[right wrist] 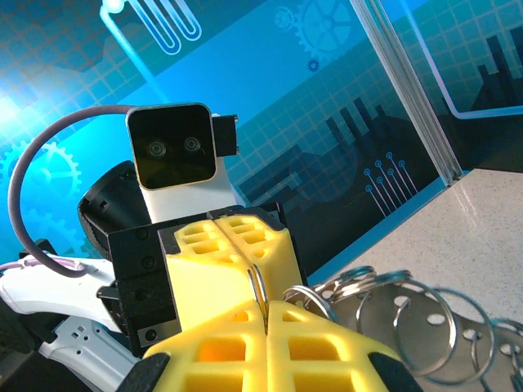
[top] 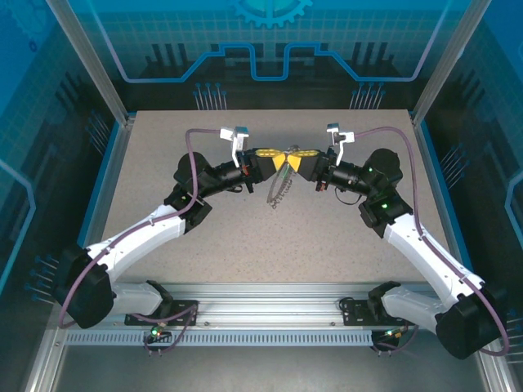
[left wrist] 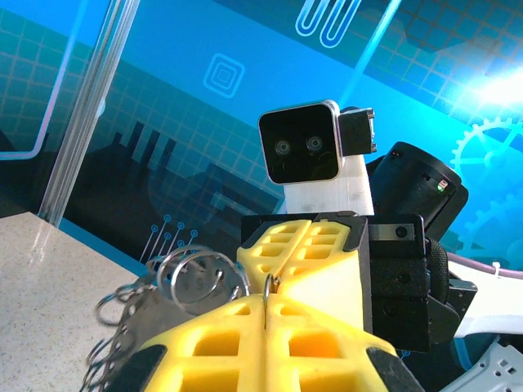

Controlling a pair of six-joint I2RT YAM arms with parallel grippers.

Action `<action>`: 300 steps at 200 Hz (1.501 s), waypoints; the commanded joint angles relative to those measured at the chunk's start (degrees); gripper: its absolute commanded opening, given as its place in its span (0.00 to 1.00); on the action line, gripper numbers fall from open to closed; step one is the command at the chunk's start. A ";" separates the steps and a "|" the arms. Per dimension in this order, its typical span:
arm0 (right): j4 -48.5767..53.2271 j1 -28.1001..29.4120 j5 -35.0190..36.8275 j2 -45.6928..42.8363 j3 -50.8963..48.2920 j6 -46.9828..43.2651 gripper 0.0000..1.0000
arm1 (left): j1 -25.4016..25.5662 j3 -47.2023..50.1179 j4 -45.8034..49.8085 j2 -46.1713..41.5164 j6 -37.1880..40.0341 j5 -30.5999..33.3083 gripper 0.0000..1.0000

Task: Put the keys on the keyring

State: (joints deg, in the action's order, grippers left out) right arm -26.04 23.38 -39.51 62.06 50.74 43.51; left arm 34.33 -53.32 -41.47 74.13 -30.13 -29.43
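My left gripper (top: 279, 160) and right gripper (top: 292, 160) meet tip to tip above the middle of the table. Both are shut on one thin silvery loop of the keyring (left wrist: 268, 287), which is pinched edge-on between the yellow fingers (left wrist: 245, 335). In the right wrist view the same loop (right wrist: 258, 282) runs from my right gripper (right wrist: 265, 309) into the left one (right wrist: 222, 238). A bunch of silvery split rings (right wrist: 409, 320) on a flat grey strap hangs from it toward the table. The keys are out of view.
The speckled grey table (top: 245, 237) lies below the hanging strap. Blue printed walls and aluminium posts (top: 114, 90) close in the sides and back. A metal rail (top: 270, 302) with both arm bases runs along the near edge.
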 commanded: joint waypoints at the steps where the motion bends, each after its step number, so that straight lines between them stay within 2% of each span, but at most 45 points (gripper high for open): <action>1: -1.92 0.97 -0.84 0.25 1.02 -0.71 0.00 | -0.09 -2.48 -1.93 0.18 -0.11 -0.95 0.00; 13: -0.43 0.97 -0.68 0.13 1.44 -1.68 0.00 | -0.13 -2.58 -0.44 -0.16 0.65 -0.54 0.00; 32: 4.70 0.90 -0.54 -0.06 3.01 -5.19 0.00 | -0.23 -2.89 3.21 -1.53 3.32 -0.02 0.20; 89: 16.20 -1.33 -4.50 0.28 7.07 -13.23 0.00 | -4.02 -5.07 15.67 -6.07 10.82 -1.95 0.49; 145: 28.74 -4.17 -9.70 3.72 14.15 -23.52 0.00 | -6.79 -12.77 33.05 -4.34 22.06 -7.74 0.63; 207: 40.64 -4.65 -11.49 8.03 20.13 -33.92 0.00 | -7.50 -24.72 52.83 3.24 34.31 -12.72 0.65; 243: 42.69 -4.95 -12.61 9.02 20.65 -35.97 0.00 | -8.35 -29.04 58.64 6.65 37.19 -15.91 0.56; 264: 42.57 -5.09 -13.01 9.30 20.47 -36.02 0.00 | -8.66 -31.02 60.78 8.21 37.91 -17.64 0.45; 300: 41.96 -5.23 -13.45 9.42 20.10 -35.70 0.00 | -8.71 -32.97 62.83 9.99 38.33 -19.36 0.45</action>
State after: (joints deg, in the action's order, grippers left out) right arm 16.08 18.94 -50.46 71.29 69.04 8.73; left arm 26.02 -83.79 18.04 83.22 6.42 -45.19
